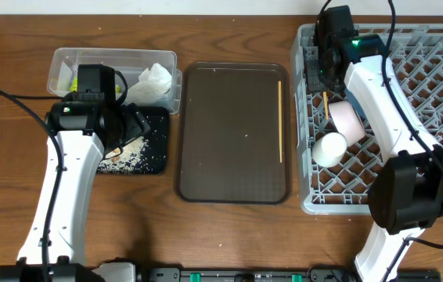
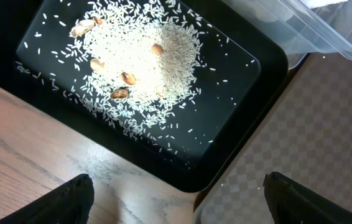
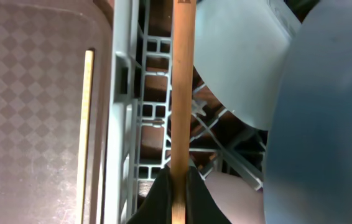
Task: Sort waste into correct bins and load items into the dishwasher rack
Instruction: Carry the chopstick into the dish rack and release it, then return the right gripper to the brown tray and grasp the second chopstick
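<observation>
Right tool (image 3: 177, 179) of my pair is clamped on a chopstick (image 3: 182, 93) of thin, straight, pale wood. I grip it near one end, and the rest runs away from the fingers just inside the left wall of the rack (image 3: 121, 124). Its long axis follows that wall over the open grey plastic lattice; whether the far tip touches the lattice I cannot tell. The smooth rounded side of a light blue bowl (image 3: 238, 62) and the dark blue plate (image 3: 325, 124) sit close on its other side. The second chopstick (image 3: 88, 118) lies flat to the left, across the wall, along the right edge of the brown tray (image 3: 33, 112) with its fine checkered surface. The two sticks are near parallel. My right arm is much the nearer and, by my reckoning, would need little turning to take it once this one is let down. A white cup (image 1: 329, 149) and a pink cup (image 1: 347, 117) sit in the rack. My left tool (image 2: 179, 193) hangs empty, fingers wide apart, over the near edge of the black tray (image 2: 250, 93), where rice (image 2: 145, 56) lies in loose grains with a few brown scraps. The clear tub (image 2: 325, 31) beside it holds a crumpled napkin (image 1: 156, 81).
</observation>
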